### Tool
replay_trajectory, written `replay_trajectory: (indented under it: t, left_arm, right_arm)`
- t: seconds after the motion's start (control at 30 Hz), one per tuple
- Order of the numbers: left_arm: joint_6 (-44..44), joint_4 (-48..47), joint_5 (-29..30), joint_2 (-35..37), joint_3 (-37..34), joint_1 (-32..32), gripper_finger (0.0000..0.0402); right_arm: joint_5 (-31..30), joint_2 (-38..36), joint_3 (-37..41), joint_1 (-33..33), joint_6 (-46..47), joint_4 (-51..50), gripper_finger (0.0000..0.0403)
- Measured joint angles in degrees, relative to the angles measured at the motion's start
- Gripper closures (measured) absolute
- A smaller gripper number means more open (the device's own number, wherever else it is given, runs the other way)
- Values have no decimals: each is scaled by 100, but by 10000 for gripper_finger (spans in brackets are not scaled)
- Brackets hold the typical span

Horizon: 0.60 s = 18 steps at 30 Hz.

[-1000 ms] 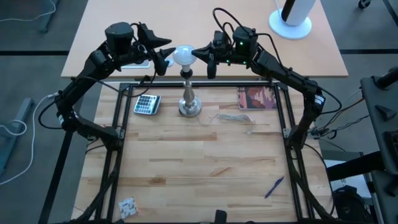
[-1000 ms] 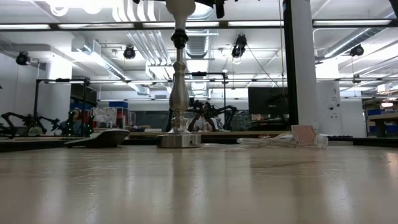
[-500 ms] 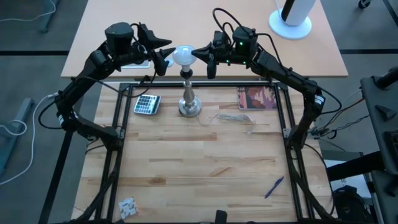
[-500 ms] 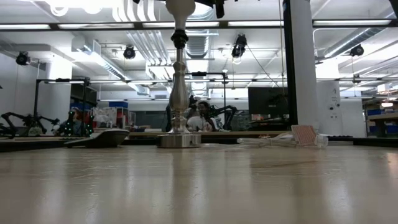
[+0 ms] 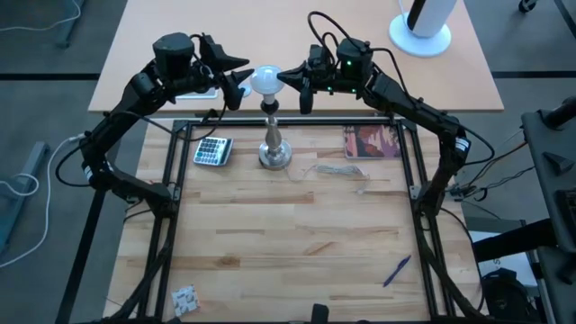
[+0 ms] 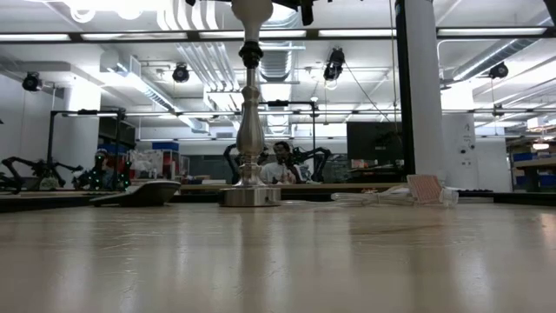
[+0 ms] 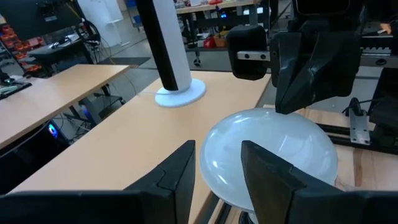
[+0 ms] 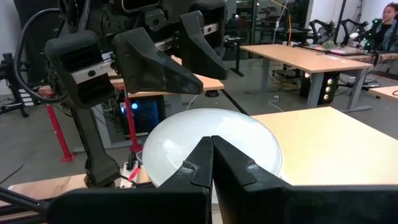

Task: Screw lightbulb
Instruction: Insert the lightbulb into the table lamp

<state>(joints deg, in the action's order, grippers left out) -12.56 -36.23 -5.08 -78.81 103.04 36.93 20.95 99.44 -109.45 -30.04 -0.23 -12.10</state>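
The white lightbulb [image 5: 265, 79] sits base-down on the black socket [image 6: 251, 54] of the silver stand [image 5: 274, 144], which stands near the table's far edge. My left gripper [image 5: 245, 77] hangs level at the bulb's left side, open, its fingertips [image 7: 186, 158] just short of the glass [image 7: 273, 149]. My right gripper [image 5: 282, 76] comes level from the right, shut, its tips at the bulb's right side. The low view shows the stand and the bulb's underside [image 6: 253, 9]. My right gripper lays its shut fingertips [image 8: 211, 146] against the bulb's rounded glass [image 8: 186, 134] on the right side, coming in level. The bulb stays upright on the stand. My left gripper is open at the bulb's left side; I cannot tell whether its fingertips touch the glass.
A calculator [image 5: 212, 150] lies left of the stand. A cord [image 5: 335, 169] and a reddish card [image 5: 372, 141] lie to its right. A blue pen [image 5: 397, 270] and a small card [image 5: 184, 299] lie near the front edge. A white cylinder on a round base [image 5: 423, 27] stands on the far table.
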Motion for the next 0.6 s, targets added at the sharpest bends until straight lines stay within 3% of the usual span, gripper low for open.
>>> replay_trajectory:
  t: [0.6]
  left_arm:
    - [-2,-15,0,0,-7,0,243]
  right_arm:
    - [0,0,0,0,0,0,403]
